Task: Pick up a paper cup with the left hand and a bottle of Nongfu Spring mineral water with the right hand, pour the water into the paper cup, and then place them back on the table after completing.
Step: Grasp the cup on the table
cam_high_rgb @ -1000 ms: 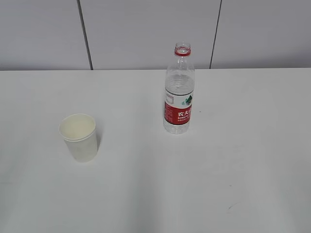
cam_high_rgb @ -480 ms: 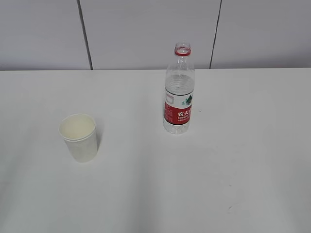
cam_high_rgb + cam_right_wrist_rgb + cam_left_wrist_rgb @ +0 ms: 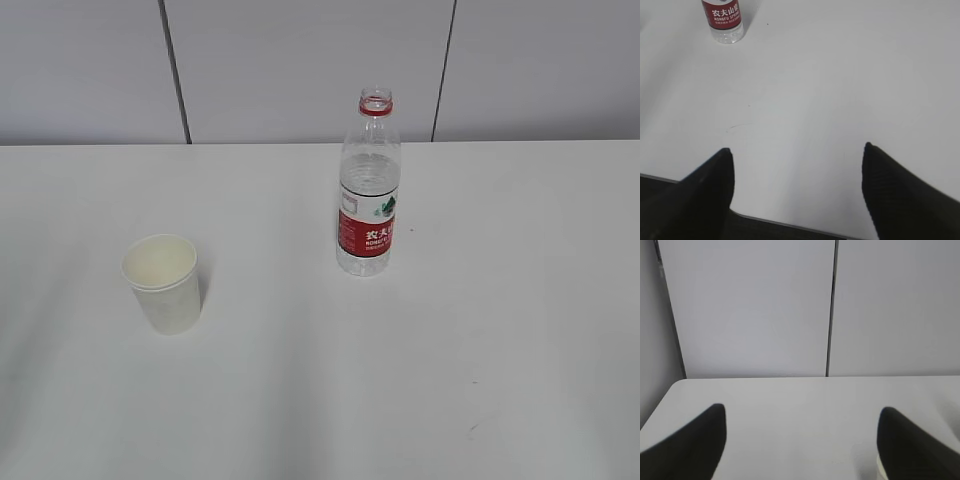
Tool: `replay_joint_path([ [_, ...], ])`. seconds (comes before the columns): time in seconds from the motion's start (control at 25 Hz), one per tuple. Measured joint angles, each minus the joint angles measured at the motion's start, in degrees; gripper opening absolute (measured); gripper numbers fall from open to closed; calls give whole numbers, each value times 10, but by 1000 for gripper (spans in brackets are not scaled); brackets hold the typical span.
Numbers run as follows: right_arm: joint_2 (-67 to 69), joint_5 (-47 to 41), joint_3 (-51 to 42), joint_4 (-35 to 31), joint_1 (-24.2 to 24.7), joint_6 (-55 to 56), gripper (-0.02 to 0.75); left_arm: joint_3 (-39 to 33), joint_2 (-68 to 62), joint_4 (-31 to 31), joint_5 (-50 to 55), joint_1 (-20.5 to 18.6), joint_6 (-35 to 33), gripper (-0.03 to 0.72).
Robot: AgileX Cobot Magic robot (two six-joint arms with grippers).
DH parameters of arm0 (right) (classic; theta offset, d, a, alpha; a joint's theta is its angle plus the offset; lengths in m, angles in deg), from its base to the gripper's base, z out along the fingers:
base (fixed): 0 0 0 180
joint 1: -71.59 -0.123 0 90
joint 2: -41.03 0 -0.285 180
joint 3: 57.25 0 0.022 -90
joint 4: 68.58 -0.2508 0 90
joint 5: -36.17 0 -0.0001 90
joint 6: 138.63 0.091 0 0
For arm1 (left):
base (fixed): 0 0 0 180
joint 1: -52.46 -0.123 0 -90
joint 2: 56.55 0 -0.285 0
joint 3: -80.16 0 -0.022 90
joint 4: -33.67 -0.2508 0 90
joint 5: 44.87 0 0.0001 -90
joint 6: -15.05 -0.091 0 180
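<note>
Exterior view: white surface [image 3: 480,330], grey panelled wall [image 3: 300,70] across the top of the frame. Paper cup [image 3: 163,283] stands upright at left of centre, mouth open; nothing touching it. Water bottle [image 3: 368,185] stands upright right of centre, well apart from the cup; no cap, red neck ring, red label, clear water [image 3: 369,178] visible above the label. Neither arm shows in this view.

Left wrist view: left hand [image 3: 800,440] fingers spread wide, nothing between them; dark fingertips [image 3: 695,440] at the lower corners. A pale sliver at the bottom right edge beside the right fingertip, too little showing to identify.

Right wrist view: right hand [image 3: 797,185] fingers likewise released and empty, low in the frame above the near edge of the surface. Bottle's lower part sits at upper left, far from the fingers.
</note>
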Motion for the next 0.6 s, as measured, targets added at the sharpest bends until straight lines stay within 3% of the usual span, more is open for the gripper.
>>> replay_joint_path([
  [0.6,0,0,0,1,0,1,587,-1,-191,-1,-146,0,0,563],
])
